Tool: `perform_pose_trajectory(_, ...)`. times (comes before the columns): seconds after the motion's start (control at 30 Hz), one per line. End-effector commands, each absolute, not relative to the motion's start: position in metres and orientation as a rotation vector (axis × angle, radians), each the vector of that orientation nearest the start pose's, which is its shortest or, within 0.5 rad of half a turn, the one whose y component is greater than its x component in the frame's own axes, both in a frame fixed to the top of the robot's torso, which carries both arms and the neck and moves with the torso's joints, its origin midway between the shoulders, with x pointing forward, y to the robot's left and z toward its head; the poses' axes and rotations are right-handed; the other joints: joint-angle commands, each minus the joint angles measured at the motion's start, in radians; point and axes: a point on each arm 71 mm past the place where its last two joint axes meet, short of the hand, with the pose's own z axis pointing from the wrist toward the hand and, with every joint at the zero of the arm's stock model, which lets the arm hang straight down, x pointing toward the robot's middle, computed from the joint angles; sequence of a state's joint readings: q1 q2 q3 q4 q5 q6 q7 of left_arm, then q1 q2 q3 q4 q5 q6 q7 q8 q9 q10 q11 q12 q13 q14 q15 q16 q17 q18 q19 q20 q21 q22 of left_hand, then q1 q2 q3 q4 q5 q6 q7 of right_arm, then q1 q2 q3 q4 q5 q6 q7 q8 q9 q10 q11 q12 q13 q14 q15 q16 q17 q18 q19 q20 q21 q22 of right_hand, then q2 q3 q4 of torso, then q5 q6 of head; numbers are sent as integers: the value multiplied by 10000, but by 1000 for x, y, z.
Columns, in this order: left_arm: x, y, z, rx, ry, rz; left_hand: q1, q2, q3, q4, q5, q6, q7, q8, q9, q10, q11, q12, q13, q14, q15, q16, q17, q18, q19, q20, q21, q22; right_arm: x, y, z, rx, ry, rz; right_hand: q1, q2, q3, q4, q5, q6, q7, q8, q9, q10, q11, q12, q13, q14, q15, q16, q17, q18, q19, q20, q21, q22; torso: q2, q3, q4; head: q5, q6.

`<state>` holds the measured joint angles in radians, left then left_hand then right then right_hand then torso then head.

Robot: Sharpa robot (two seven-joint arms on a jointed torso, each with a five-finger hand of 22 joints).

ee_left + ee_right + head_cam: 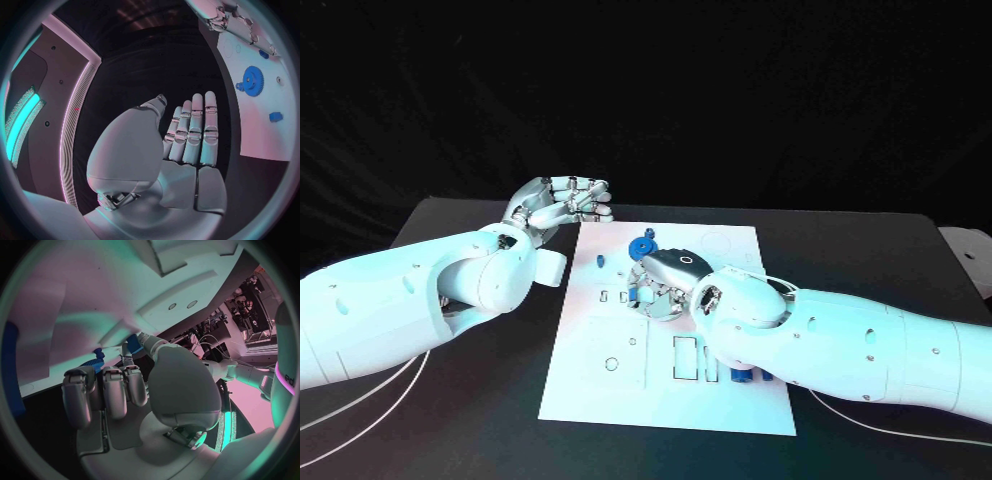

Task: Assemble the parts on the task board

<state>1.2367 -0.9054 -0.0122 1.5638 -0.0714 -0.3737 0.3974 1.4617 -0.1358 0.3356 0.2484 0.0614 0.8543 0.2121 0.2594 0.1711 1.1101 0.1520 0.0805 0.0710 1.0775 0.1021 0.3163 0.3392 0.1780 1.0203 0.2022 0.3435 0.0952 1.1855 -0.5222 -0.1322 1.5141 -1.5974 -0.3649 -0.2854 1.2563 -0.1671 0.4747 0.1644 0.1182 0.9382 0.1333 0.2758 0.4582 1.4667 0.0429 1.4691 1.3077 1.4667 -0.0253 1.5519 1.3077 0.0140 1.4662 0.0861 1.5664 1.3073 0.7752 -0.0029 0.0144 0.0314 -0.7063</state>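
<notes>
Here the small blue part (pixel 97 359) sits at the right hand's (pixel 672 282) fingertips (pixel 132 351), low over the middle of the white task board (pixel 733 250), just short of the blue gear (pixel 643 246). To my eye it should go down straight, without twisting, so it seats cleanly. The left hand (pixel 560 203) waits empty off the board's far left corner, fingers straight and side by side.

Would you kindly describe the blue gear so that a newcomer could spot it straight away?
Start from the white task board in the middle of the black table. Near the board's far edge, just beyond the right hand, lies the blue gear. It is a round, toothed wheel, larger than the small blue parts nearby.
</notes>
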Motion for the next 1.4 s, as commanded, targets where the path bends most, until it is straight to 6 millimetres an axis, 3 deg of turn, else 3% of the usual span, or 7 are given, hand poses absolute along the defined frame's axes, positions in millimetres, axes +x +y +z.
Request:
perform_pose_trajectory(0.03, 492, 230, -144, -10065, 13382, -15093, -44, -88, 51, -10, -56, -1, 45, -20, -3, -36, 43, -61, -16, -33, 4, -31, 10, 48, -13, 18, -49, -8, 448, -48, -216, -3623, 16741, 7134, -127, -89, -48, 104, -61, -139, 42, -88, -53, 107, 121, -86, 1518, 889, 90, -15, 1889, -140, 1046, 20, 44, 2635, -1, 2, -5, -1, 1)
perform_pose_trajectory(0.47, 492, 230, -144, -10083, 13405, -15074, -53, -93, 62, -7, -56, -5, 48, -25, -4, -37, 45, -74, -18, -36, 6, -40, 22, 48, -16, 21, -52, -13, 447, -48, -213, -3468, 16341, 7369, -507, -488, -1148, 857, -588, -793, 266, -576, -284, -212, 338, -417, 1209, 877, 292, -26, 1864, -118, 996, 222, -35, 2579, 3, 6, 1, -12, -12)
perform_pose_trajectory(0.73, 492, 231, -145, -9565, 13733, -14567, -114, -164, 79, 0, -61, 34, -81, -8, 11, 26, -36, -97, -16, 147, -68, 35, 129, 66, 92, -15, 16, 5, 439, -54, -202, -3264, 15308, 7743, 83, 230, -4193, 1299, -419, -1258, 457, -937, -625, -387, 537, -577, 1042, 863, 438, -46, 1820, -87, 928, 386, -152, 2506, -18, 11, -3, -7, -1)
perform_pose_trajectory(0.93, 492, 231, -152, -8721, 15186, -13594, -870, -365, -342, 358, -57, 558, -247, 260, 194, 860, -345, 132, 138, 1937, -545, 1288, 1200, 66, 1355, -555, 907, 384, 435, -74, -176, -2478, 13826, 8918, 629, 631, -4303, 1233, 321, -1009, 411, -814, -674, -385, 481, -568, 1041, 840, 425, -79, 1721, -21, 788, 366, -393, 2353, -66, 11, -30, -19, 106)
perform_pose_trajectory(1.13, 490, 227, -164, -7204, 17760, -12249, -1648, -114, -851, 390, -42, 880, -615, 765, 709, 1795, -784, 1260, 1097, 2770, -998, 5235, 4548, 19, 2133, -1080, 2605, 1353, 450, -115, -147, -967, 13550, 9891, 1210, 886, -4024, 1186, 854, -764, 322, -616, -679, -373, 392, -553, 1055, 837, 346, -88, 1712, 28, 684, 291, -580, 2240, -267, 24, -42, 57, 64)
perform_pose_trajectory(1.23, 489, 224, -171, -5908, 19301, -10989, -2452, 238, -1291, 355, 18, 604, -849, 1538, 1494, 1480, -1040, 3903, 3374, 3656, -1191, 9739, 8903, 2, 1866, -1297, 4531, 2628, 459, -145, -134, 134, 13777, 9973, 1272, 916, -3979, 1195, 953, -736, 314, -581, -684, -382, 381, -561, 1047, 835, 336, -93, 1701, 31, 678, 280, -594, 2234, -406, 37, -18, 63, 16)
perform_pose_trajectory(1.4, 492, 216, -176, -4210, 21058, -8938, -2596, 647, -1405, 433, -42, 73, -989, 2751, 2454, 255, -1171, 6966, 5807, 4479, -1352, 11550, 11011, -445, 2788, -1439, 7894, 6786, 466, -185, -126, 1372, 14054, 9760, 1322, 929, -3932, 1207, 1129, -701, 301, -535, -691, -372, 369, -549, 1058, 836, 322, -93, 1707, 31, 678, 265, -598, 2234, -612, 43, 42, 66, -88)
